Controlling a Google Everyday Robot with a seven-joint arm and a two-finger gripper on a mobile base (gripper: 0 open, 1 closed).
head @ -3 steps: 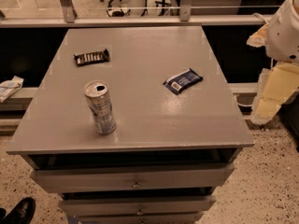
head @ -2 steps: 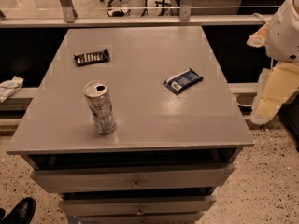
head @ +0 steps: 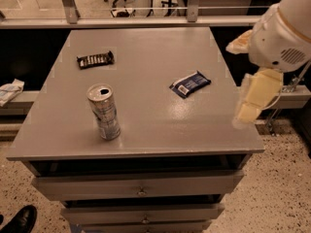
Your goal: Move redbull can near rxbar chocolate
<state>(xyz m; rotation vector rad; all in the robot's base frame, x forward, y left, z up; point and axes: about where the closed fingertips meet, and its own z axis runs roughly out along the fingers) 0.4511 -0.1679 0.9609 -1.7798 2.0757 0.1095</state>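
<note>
Tabletop (head: 146, 81) is flanked at right by the gripper (head: 253, 101), fully open. The can (head: 104, 111), apart from the rxbar (head: 95, 59), could be tipped by a glancing reach.

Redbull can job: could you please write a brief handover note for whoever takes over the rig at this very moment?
Gripper: hangs off the right edge of the table, carrying nothing, apart from every item.
Redbull can: upright near the front left of the table.
Rxbar chocolate: lies flat at the back left, behind the can with a clear gap between them.
Blue-wrapped bar: right of centre, not part of the job.
Done: nothing yet.
Left: reach across, grasp the can, set it down beside the rxbar chocolate.
</note>
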